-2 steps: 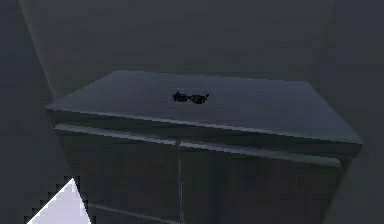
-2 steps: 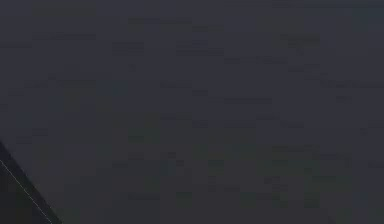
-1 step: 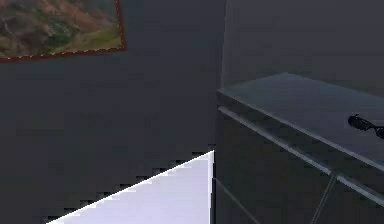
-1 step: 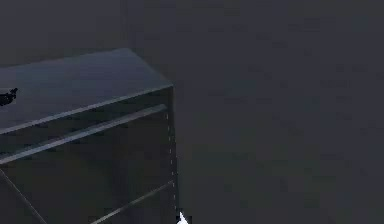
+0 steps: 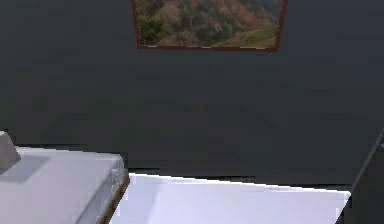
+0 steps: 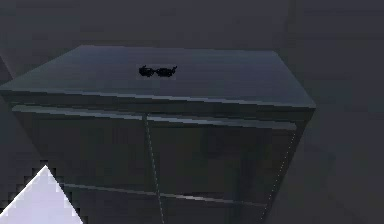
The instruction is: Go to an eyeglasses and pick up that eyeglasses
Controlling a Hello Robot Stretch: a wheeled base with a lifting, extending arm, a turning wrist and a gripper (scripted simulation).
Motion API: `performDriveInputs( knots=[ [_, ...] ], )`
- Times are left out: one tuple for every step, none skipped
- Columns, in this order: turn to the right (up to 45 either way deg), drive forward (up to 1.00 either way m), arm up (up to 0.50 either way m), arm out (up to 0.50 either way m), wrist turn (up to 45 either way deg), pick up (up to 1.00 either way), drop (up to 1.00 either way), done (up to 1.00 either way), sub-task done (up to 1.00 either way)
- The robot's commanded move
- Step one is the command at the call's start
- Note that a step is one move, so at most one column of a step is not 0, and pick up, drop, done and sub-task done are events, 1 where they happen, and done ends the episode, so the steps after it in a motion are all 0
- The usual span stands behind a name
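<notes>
Dark eyeglasses (image 6: 158,70) lie dim on the grey cabinet (image 6: 235,85); end effector's state cannot be told.

You see a dark cabinet (image 6: 225,88) with rows of panels in front. A pair of dark eyeglasses (image 6: 158,70) lies flat on its top, near the middle, well away from the edges.
</notes>
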Motion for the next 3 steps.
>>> performDriveInputs(
  knots=[
    [0.0,0.00,0.50,0.00,0.0,0.00,0.00,0.00,0.00],
    [0.0,0.00,0.38,0.00,0.0,0.00,0.00,0.00,0.00],
    [0.0,0.00,0.00,0.50,0.0,0.00,0.00,0.00,0.00]
  ],
)
